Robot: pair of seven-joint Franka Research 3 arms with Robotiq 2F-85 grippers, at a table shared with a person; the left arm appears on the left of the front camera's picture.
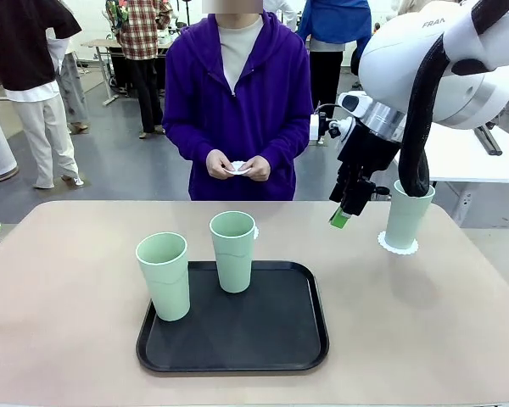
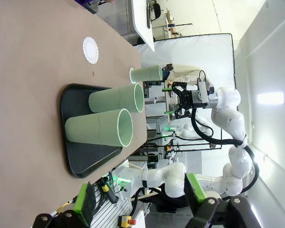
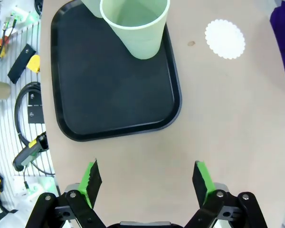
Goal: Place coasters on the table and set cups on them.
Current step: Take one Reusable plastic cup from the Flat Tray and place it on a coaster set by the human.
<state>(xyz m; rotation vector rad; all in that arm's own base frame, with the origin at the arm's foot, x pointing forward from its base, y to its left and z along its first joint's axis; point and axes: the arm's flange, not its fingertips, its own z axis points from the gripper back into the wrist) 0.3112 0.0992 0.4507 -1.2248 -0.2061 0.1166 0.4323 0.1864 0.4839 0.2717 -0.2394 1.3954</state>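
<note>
— Where are the cups?
— One tapered mint plastic cup (image 1: 405, 216) stands on a lacy paper coaster (image 1: 397, 247) on the matte tan table (image 1: 68, 280). A second cup (image 1: 164, 275) and a third cup (image 1: 233, 250) stand on the smooth black tray (image 1: 237, 360).
— The hands?
— The right hand (image 3: 146, 166) and the left hand (image 2: 140, 180) are both spread wide and empty.

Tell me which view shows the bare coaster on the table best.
The right wrist view: the bare coaster lies whole, seen from above, beside the black tray. The left wrist view shows it whole but slanted. In the front view just its edge peeks from behind a cup.
</note>
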